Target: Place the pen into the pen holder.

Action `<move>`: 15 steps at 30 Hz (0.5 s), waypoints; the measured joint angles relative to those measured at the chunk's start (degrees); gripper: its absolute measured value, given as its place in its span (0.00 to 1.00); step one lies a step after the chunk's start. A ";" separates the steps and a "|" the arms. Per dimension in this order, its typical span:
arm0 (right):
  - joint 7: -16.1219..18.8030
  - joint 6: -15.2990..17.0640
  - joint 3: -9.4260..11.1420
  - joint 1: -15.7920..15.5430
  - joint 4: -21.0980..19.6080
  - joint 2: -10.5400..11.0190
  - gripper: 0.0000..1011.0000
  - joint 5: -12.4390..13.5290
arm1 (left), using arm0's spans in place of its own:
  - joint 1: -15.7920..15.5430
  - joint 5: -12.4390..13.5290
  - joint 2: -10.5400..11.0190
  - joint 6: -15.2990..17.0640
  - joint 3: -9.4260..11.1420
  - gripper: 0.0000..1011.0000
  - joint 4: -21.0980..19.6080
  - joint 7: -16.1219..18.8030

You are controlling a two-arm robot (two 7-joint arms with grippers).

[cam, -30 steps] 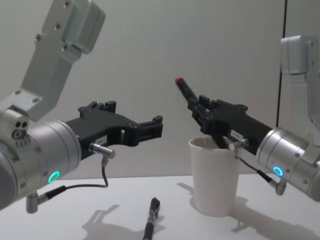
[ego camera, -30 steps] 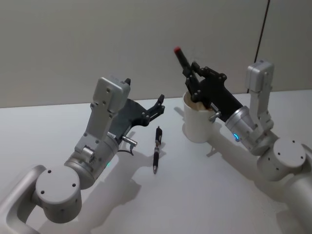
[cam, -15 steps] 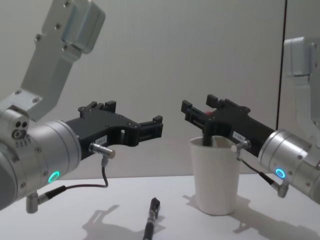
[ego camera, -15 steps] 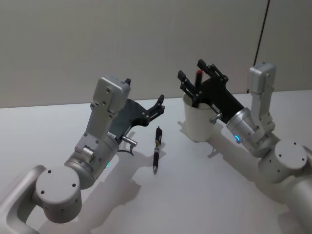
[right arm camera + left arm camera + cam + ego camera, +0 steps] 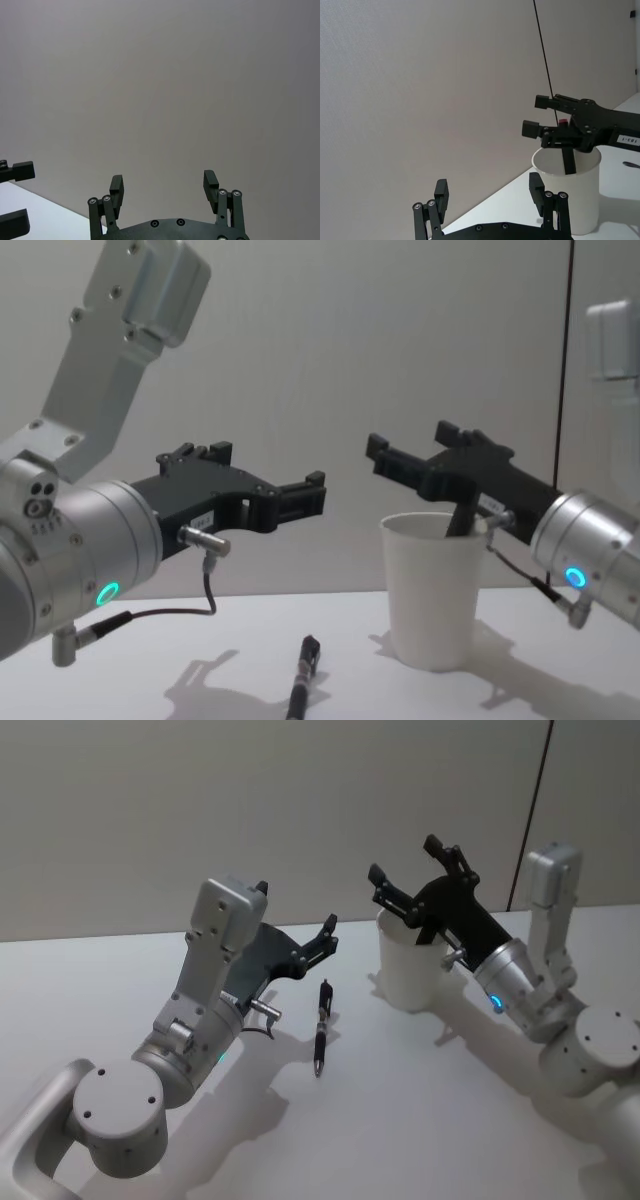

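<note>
I see the pen holder [image 5: 405,978] standing upright on the bench [image 5: 420,1120], close to its far edge and toward the right side. A red-tipped pen [image 5: 567,160] is inside it. It leans against the rim, and its dark upper part and red end come out above the cup. From the chest view the same pen shows as a dark stick rising out of the holder's mouth.

My right gripper [image 5: 405,860] hangs just above the holder's rim. Its fingers are spread wide and they grip nothing; the pen's top is near them, but I cannot tell if it touches one.

My left gripper [image 5: 325,935] hovers above the bench, left of the holder and apart from it. Its fingers are also parted and they are empty.

A second pen [image 5: 321,1025], dark, lies flat on the bench between the left gripper and the holder. It is nearer to the far edge than to the near one, and one end points toward the far edge. It touches neither the holder nor a gripper.
</note>
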 joint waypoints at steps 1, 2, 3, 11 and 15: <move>-0.11 0.29 0.11 -0.35 -0.76 0.21 0.99 0.16 | 0.00 0.00 0.00 0.00 0.00 0.99 0.00 0.00; -0.45 1.04 0.27 -0.91 -1.95 0.53 0.99 0.53 | 0.00 0.00 0.00 0.00 0.00 0.99 0.00 0.00; -0.57 1.32 0.36 -1.22 -2.60 0.69 0.99 0.68 | 0.00 0.00 0.00 0.00 0.00 0.99 0.00 0.00; -2.44 4.57 1.26 -4.88 -9.63 2.68 0.99 2.36 | 0.00 0.00 0.00 0.00 0.00 0.99 0.00 0.00; -3.77 6.07 1.72 -7.16 -13.50 3.90 0.99 3.15 | 0.00 0.00 0.00 0.00 0.00 0.99 0.00 0.00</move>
